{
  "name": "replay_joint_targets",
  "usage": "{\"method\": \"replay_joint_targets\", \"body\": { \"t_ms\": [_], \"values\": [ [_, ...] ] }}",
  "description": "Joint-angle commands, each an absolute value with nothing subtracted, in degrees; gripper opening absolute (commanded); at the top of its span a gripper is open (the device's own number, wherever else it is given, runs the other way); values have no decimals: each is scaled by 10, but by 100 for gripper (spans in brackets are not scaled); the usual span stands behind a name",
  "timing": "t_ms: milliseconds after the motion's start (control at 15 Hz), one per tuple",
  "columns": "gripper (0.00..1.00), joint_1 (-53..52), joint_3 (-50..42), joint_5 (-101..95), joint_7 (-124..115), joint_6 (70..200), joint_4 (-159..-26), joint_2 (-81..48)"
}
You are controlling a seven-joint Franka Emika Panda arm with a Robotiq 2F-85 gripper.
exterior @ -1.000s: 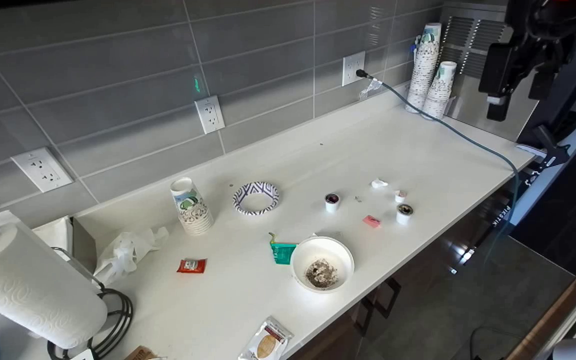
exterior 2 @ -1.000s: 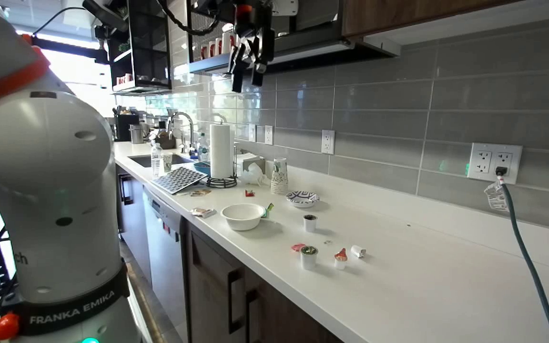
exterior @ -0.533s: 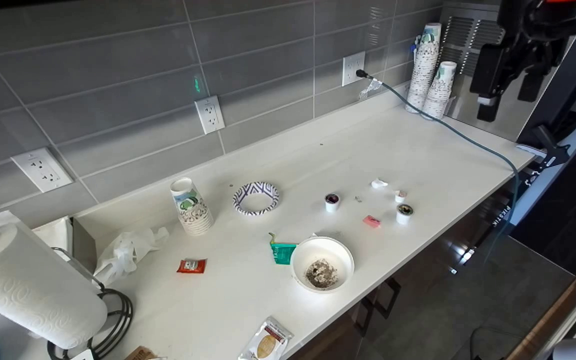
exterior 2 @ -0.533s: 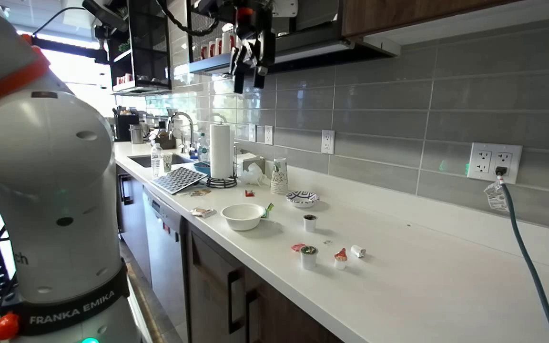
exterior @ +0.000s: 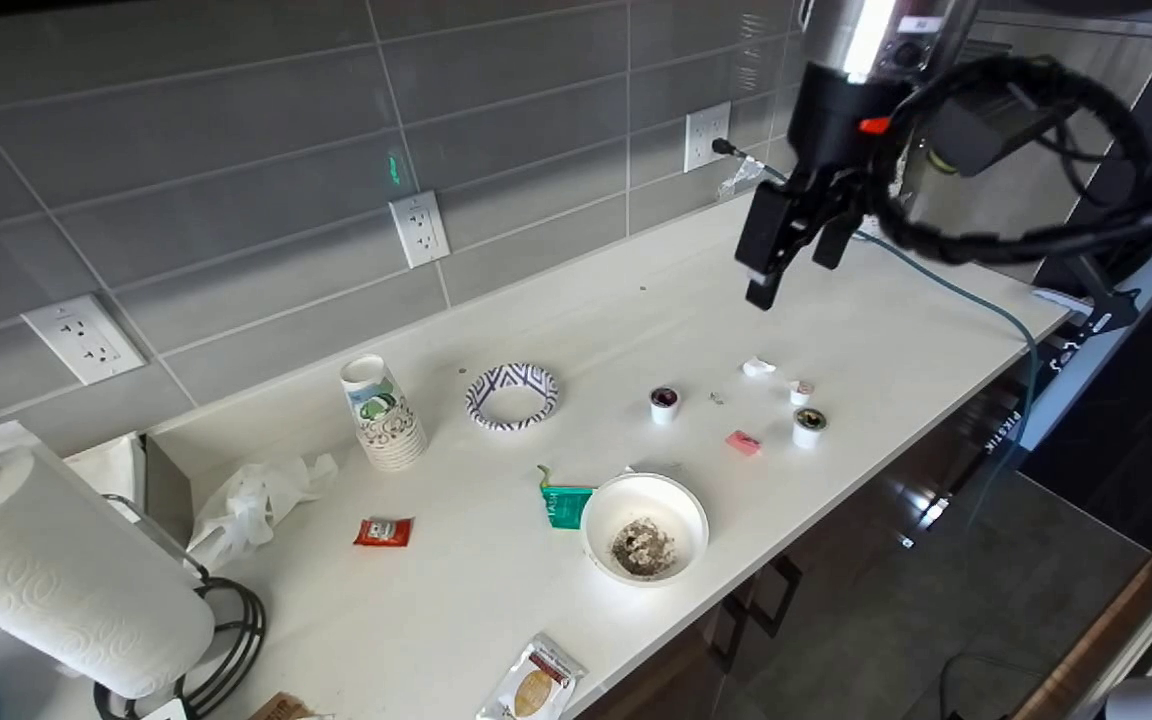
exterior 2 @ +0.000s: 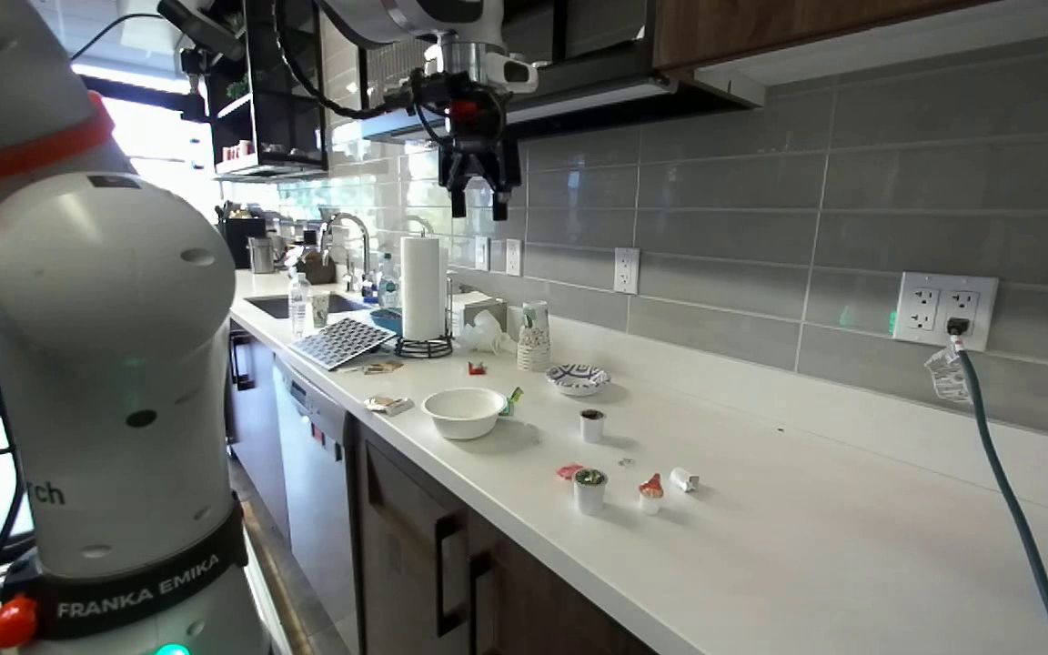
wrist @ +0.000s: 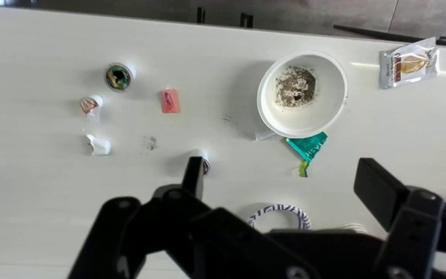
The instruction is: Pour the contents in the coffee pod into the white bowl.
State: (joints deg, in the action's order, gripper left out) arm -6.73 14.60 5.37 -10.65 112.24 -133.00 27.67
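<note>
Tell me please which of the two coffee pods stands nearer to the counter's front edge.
The green-topped coffee pod. The dark-topped coffee pod stands farther back from that edge, closer to the patterned paper bowl.

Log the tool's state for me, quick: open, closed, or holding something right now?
Tool: open, holding nothing; its fingers stand wide apart in the wrist view.

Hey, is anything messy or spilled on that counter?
Yes, a little: in the wrist view, dark specks lie on the counter, outside the white bowl, as if spilled. The teal wrapper beside the white bowl looks torn.
</note>
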Motion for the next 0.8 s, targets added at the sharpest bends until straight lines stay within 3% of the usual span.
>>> {"method": "replay_joint_targets", "body": {
  "t_ms": [0, 200, 267, 733],
  "values": [
    [100, -84, 178, 11, -113, 1204, -1312, 186],
    [100, -93, 193, -36, -110, 1244, -1293, 113],
    [100, -99, 177, -14, -110, 1227, -1319, 167],
    [100, -103, 171, -16, -109, 1233, -1314, 161]
  ]
}}
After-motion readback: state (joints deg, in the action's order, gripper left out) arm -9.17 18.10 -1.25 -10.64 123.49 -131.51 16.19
